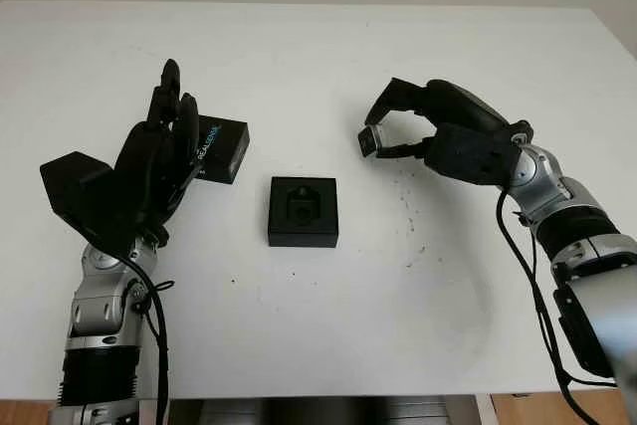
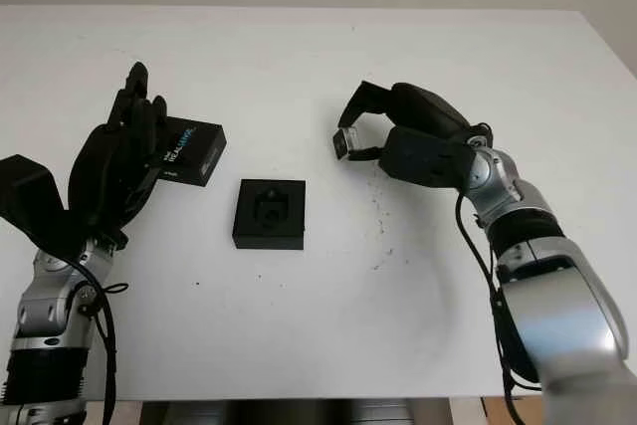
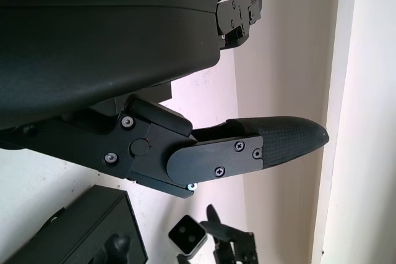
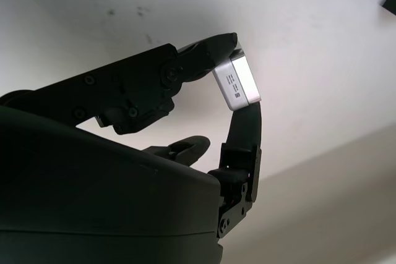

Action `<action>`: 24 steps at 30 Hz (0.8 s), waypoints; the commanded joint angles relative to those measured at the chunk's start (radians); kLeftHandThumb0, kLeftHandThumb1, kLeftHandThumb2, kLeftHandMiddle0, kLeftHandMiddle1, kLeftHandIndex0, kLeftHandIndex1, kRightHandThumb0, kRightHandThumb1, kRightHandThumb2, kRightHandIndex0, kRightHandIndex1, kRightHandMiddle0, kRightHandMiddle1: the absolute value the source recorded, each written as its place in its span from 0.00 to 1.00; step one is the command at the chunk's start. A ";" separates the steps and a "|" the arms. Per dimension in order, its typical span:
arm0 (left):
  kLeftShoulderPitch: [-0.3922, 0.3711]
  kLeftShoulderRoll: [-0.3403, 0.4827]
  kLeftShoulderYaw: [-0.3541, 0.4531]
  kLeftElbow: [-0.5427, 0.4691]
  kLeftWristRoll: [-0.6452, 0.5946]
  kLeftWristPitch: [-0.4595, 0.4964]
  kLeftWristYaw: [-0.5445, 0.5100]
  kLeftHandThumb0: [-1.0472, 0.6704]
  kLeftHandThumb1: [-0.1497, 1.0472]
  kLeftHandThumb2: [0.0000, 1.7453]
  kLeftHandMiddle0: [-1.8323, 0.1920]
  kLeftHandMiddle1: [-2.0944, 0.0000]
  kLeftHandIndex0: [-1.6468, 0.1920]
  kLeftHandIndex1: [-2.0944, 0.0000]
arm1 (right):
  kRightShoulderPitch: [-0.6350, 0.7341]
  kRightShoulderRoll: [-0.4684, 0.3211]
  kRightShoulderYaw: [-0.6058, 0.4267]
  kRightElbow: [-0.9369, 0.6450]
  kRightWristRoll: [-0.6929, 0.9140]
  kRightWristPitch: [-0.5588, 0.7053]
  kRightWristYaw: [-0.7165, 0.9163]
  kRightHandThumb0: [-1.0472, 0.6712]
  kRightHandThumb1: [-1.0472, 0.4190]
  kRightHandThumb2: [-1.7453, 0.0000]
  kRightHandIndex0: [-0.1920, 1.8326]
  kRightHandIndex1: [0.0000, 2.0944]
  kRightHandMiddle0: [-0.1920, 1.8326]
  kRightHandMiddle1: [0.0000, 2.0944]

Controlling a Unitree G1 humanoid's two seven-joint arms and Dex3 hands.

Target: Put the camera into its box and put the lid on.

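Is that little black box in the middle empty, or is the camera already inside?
Empty. The box shows its bare moulded recess; the camera is held in the right hand, off to its side.

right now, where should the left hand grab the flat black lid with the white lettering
Judging by its pose, grip the flat black lid across its two long side edges, coming straight down from above. It lies flat on the white table, beside the open left hand.
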 commanded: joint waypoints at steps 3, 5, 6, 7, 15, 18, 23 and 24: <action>0.015 0.013 0.003 -0.016 0.007 -0.005 0.000 0.12 1.00 0.35 1.00 1.00 1.00 1.00 | 0.018 0.018 -0.059 -0.059 0.075 -0.006 0.034 0.43 0.04 0.97 0.32 0.03 0.23 0.73; 0.015 0.014 0.005 -0.011 0.006 -0.010 -0.004 0.12 1.00 0.34 1.00 1.00 1.00 1.00 | 0.028 0.025 -0.078 -0.082 0.103 -0.009 0.055 0.43 0.04 0.97 0.31 0.02 0.23 0.75; 0.015 0.013 0.005 -0.012 0.007 -0.008 -0.002 0.12 1.00 0.34 1.00 1.00 1.00 1.00 | 0.036 0.030 -0.087 -0.102 0.117 -0.005 0.064 0.43 0.04 0.97 0.31 0.02 0.22 0.75; 0.015 0.013 0.005 -0.012 0.005 -0.009 -0.004 0.12 1.00 0.34 1.00 1.00 1.00 1.00 | 0.044 0.035 -0.098 -0.124 0.133 0.002 0.073 0.42 0.03 0.97 0.30 0.02 0.22 0.76; 0.019 0.011 0.009 -0.023 -0.002 0.006 -0.002 0.12 1.00 0.33 1.00 1.00 1.00 1.00 | 0.158 0.108 -0.189 -0.365 0.312 0.136 0.176 0.40 0.03 0.97 0.29 0.01 0.22 0.77; 0.018 0.013 0.006 -0.024 0.005 0.009 0.001 0.12 1.00 0.34 1.00 1.00 1.00 1.00 | 0.230 0.154 -0.218 -0.508 0.405 0.234 0.224 0.39 0.03 0.97 0.27 0.00 0.22 0.79; 0.020 0.014 0.003 -0.023 0.013 0.005 -0.002 0.12 1.00 0.35 1.00 1.00 1.00 1.00 | 0.357 0.207 -0.229 -0.767 0.512 0.451 0.271 0.38 0.02 0.97 0.23 0.00 0.22 0.79; 0.020 0.014 0.004 -0.024 0.012 0.005 -0.003 0.12 1.00 0.35 1.00 1.00 1.00 1.00 | 0.375 0.217 -0.230 -0.808 0.524 0.491 0.268 0.38 0.02 0.97 0.23 0.00 0.22 0.79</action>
